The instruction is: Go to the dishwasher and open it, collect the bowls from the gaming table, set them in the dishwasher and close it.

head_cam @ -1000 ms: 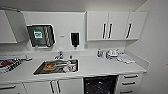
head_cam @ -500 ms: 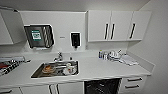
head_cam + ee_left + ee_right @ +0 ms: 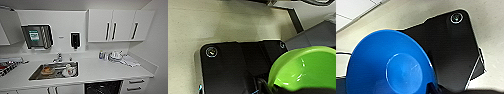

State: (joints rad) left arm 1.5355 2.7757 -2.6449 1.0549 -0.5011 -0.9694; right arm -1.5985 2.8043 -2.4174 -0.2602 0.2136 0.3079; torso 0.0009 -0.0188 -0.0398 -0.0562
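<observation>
The dishwasher (image 3: 103, 87) sits under the counter right of the sink, and its dark interior shows at the lower edge of the head view. In the left wrist view the lime green bowl (image 3: 305, 68) hangs over the pale floor with my left gripper (image 3: 276, 88) shut on its rim. In the right wrist view the bright blue bowl (image 3: 389, 63) shows its inside, and my right gripper (image 3: 434, 88) is shut on its edge. The gaming table is out of view.
A white counter (image 3: 105, 70) runs across the head view with a steel sink (image 3: 53, 71) holding dishes and a tap (image 3: 58, 58). Dishes and a cloth (image 3: 120, 58) lie at the right. Wall cabinets (image 3: 113, 25) hang above; drawers (image 3: 136, 85) flank the dishwasher.
The whole head view has shifted a little: the counter and sink stand slightly lower and larger, so the camera has come closer.
</observation>
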